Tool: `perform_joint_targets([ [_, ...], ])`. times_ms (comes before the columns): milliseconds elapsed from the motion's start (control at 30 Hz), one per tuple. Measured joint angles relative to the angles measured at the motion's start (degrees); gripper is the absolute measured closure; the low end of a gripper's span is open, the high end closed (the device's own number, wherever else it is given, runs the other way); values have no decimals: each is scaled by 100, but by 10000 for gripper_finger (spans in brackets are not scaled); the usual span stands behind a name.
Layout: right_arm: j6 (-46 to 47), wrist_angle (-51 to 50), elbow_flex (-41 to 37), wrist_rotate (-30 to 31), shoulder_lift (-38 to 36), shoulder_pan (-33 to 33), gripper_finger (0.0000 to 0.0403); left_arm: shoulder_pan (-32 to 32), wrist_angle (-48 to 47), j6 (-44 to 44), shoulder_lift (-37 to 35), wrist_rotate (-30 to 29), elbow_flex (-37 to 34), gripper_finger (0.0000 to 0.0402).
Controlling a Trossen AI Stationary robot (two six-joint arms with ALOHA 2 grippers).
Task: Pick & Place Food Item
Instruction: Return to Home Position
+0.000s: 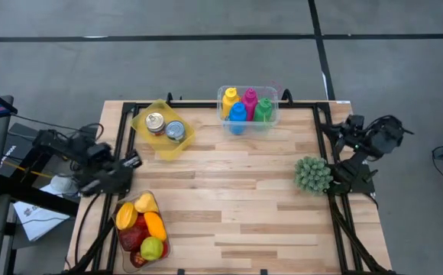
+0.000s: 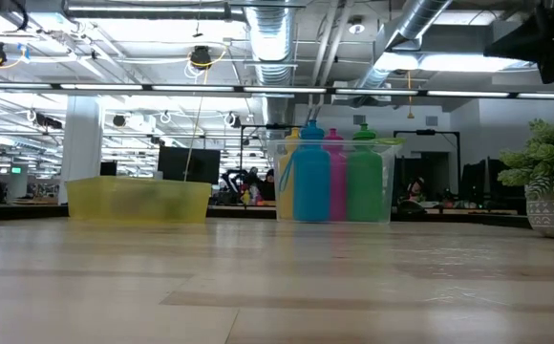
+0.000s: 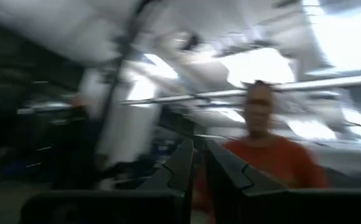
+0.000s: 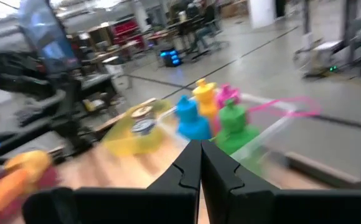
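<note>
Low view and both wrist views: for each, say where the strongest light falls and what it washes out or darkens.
Low view: ceiling lights glare at upper right; the backlit bottles glow and the table carries a pale sheen. Left wrist view: white ceiling glare above a person. Right wrist view: fairly even light, no strong glare.

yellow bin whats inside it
A gold-topped can and a silver-topped can lie side by side in the yellow bin. Their undersides and the floor beneath them are covered.

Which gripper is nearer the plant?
Right. The right gripper is just beside the plant at the table's right edge; the left gripper is across the table, by the fruit bin.
</note>
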Motion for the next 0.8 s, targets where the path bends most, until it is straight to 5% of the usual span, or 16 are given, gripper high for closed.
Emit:
perform_joint_targets([
  [133,514,293,-330,36,0,385,402,142,79,-72,-206,-1592,-775,372],
  [200,576,621,-362,261,-2,569,402,145,326,-52,-208,-1935,-1083,372],
  [600,-1235,2911,-1001,282,-4,1239,403,145,459,737,-199,-1979,-1497,372],
  [800,-2117,4736,-1980,-415,-9,1032,403,145,516,567,-197,-1982,-1497,372],
])
